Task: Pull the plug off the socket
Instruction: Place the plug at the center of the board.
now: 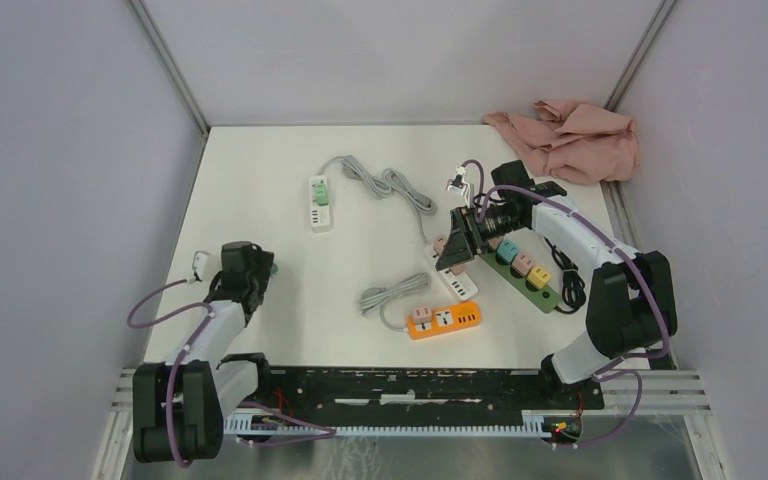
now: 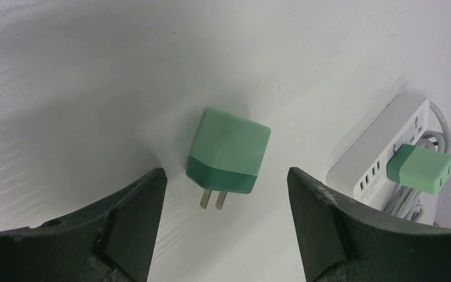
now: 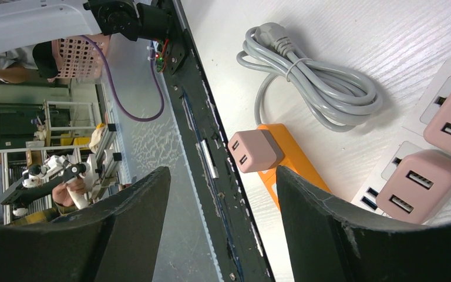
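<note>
The green plug [image 2: 228, 151] lies loose on the white table [image 2: 94, 70], its two prongs bare, between the parted fingers of the left gripper [image 2: 226, 174], which is released and touches nothing. Only the left wrist view shows those prongs; from above the plug is a green speck near the table's left edge. A second green plug [image 2: 420, 168] sits in a white power strip [image 2: 381, 158] nearby. The top view counts four strips: that one, another white strip [image 1: 457, 282] under the right gripper [image 3: 223, 170], an orange strip [image 1: 444, 320] and a dark green strip [image 1: 526, 272]. The right gripper hangs spread and empty; its camera shows three pink adapters [image 3: 423, 187]. Three grey cables [image 1: 388, 186] lie coiled, and a pink cloth [image 1: 570, 135] sits in the far corner.
</note>
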### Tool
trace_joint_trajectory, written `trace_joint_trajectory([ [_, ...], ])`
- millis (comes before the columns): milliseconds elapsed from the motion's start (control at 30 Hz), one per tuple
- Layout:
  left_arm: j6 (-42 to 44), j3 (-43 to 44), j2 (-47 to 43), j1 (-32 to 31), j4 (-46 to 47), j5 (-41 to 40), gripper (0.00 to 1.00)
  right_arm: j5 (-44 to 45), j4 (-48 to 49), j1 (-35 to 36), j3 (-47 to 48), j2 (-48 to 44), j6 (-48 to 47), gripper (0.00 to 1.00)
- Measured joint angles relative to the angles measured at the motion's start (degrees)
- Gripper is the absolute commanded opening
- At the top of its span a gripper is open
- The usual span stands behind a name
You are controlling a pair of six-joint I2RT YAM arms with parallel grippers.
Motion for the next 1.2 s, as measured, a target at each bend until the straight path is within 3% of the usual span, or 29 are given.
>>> trace_joint_trajectory([
  [167, 0.02, 0.07, -4.15, 0.0, -3.34, 3.89, 0.83, -0.02, -0.11, -0.07, 0.0, 0.0, -0.28, 0.72],
  [367, 0.94, -1.25, -15.5, 0.0, -2.75, 12.13, 0.83, -0.39, -0.79, -0.07, 0.09, -0.28, -1.33, 0.72],
  [600, 4.83, -6.67, -25.88, -0.02, 5.42, 28.46, 0.83, -0.42, -1.99, -0.07, 0.09, -2.93, -3.89, 0.72],
  [833, 6.08, -12.37, -31.1, -1.38, 19.37, 43.71, 0.83, -0.76, -3.69, -0.07, 0.09, -7.08, -7.98, 0.72],
  [1000, 6.88, -13.6, -30.95, -9.16, 27.34, 47.17, 0.83, -2.12, -4.72, -0.07, 0.09, -8.94, -10.58, 0.73],
  [1200, 11.54, -13.62, -24.7, -28.76, 35.15, 43.89, 0.83, -4.33, -8.72, -0.07, 0.11, -9.25, -17.14, 0.73],
])
